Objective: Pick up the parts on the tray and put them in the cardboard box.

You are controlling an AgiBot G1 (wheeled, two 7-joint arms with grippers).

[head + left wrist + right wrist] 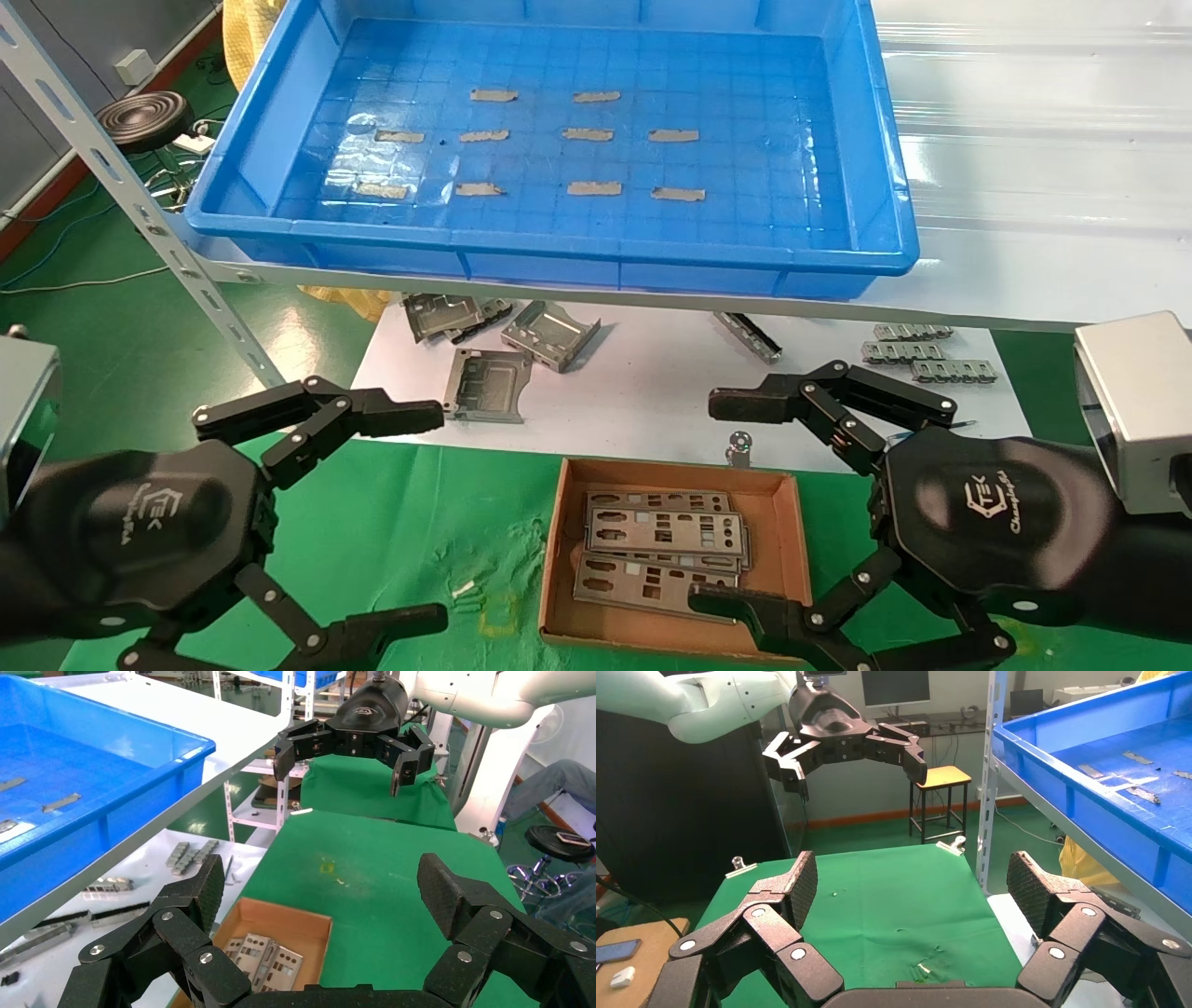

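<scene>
Fingers spread wide and empty on both the left gripper (372,522) and right gripper (736,503), the tray (577,261) shows only tape strips (587,135) while the parts (656,550) lie stacked in the cardboard box (559,559) — looks finished.

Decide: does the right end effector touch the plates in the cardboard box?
No. In the head view, the right end effector overlaps the plates in the cardboard box; it is well above them.
</scene>
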